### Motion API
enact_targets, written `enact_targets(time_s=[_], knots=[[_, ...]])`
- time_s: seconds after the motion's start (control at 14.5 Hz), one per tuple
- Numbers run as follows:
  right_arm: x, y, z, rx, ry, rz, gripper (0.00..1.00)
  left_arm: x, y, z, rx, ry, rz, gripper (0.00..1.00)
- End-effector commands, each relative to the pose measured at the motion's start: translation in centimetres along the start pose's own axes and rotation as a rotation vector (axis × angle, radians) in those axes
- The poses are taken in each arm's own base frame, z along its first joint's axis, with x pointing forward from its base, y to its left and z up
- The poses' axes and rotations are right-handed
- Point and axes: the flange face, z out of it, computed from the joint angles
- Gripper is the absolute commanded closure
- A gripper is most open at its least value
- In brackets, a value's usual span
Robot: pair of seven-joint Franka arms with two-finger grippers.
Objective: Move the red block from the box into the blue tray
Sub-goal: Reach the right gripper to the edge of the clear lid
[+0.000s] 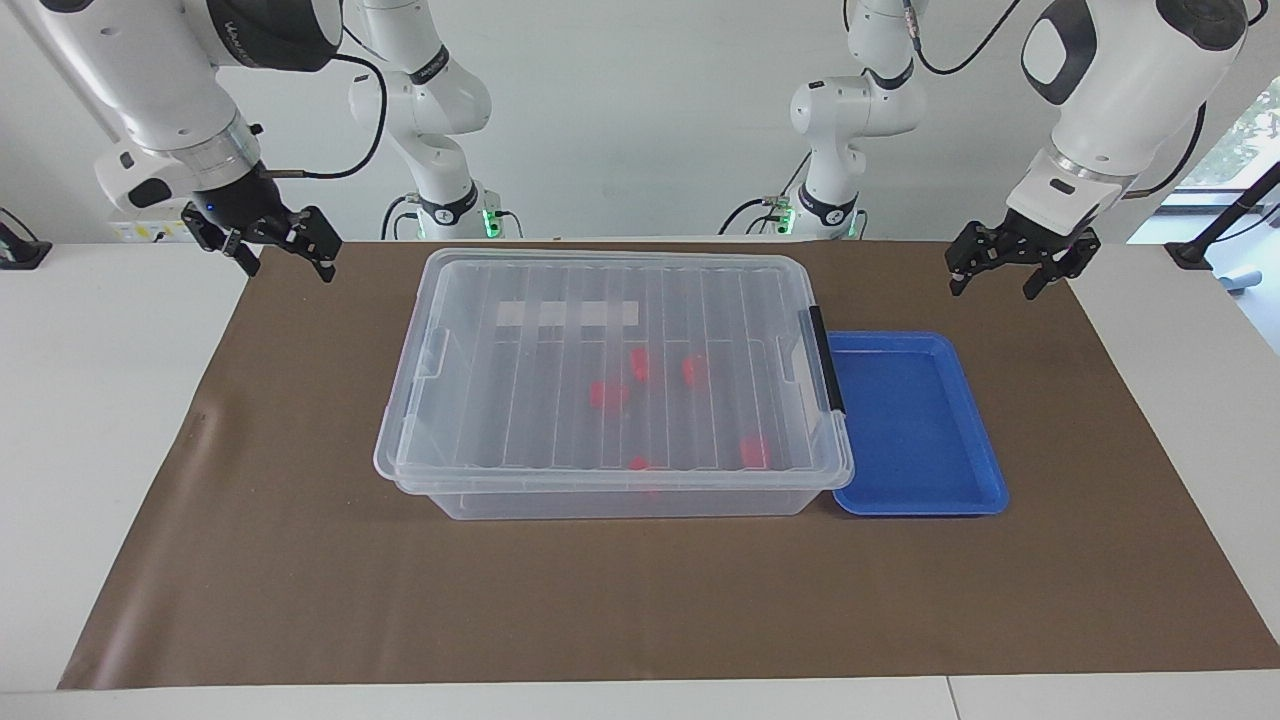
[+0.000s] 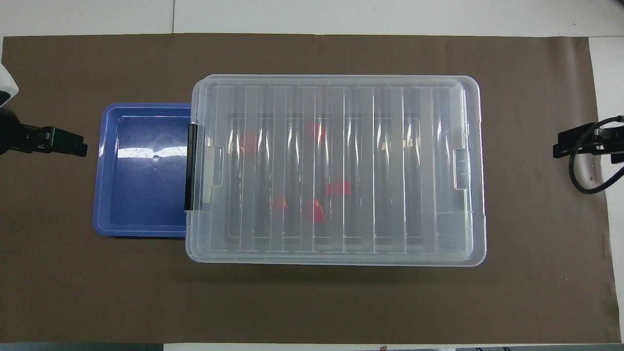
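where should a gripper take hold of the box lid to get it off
Probably the lid rim at the black latch, beside the blue tray. Come from above at the left arm's end: the left gripper, open, hangs over the mat nearby, and the rim overhangs the box.

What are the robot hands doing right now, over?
Left tool and right tool open, empty, waiting over the mat's ends. Red blocks inside the box. Lid on, in the way. Blue tray empty.

White table [image 1: 100, 400], brown mat [image 1: 300, 580] covering it; lidded box [image 1: 520, 300] and blue tray [image 1: 915, 420] touching on mat
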Motion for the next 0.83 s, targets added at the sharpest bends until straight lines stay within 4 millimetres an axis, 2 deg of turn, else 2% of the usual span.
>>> enact_targets(time_s=[0.0,0.07,0.21,0.34,0.48,0.76], knots=[[0.1,0.0,1.1,0.019,0.028,0.006,0.00,-0.5,-0.2,-0.6,0.015,-0.007,0.006,0.00],[0.0,-0.2,1.8,0.023,0.048,0.034,0.00,-0.5,-0.2,-0.6,0.015,-0.007,0.006,0.00],[-0.5,-3.5,4.0,0.029,0.082,0.019,0.00,-0.5,-0.2,-0.6,0.015,-0.007,0.006,0.00],[0.0,-4.5,6.1,0.030,0.080,0.040,0.00,-0.5,-0.2,-0.6,0.015,-0.007,0.007,0.00],[0.5,-6.9,7.3,0.031,0.082,0.030,0.00,-0.5,-0.2,-0.6,0.015,-0.007,0.006,0.00],[0.6,-7.0,11.1,0.026,0.063,0.019,0.00,-0.5,-0.2,-0.6,0.015,-0.007,0.007,0.00]])
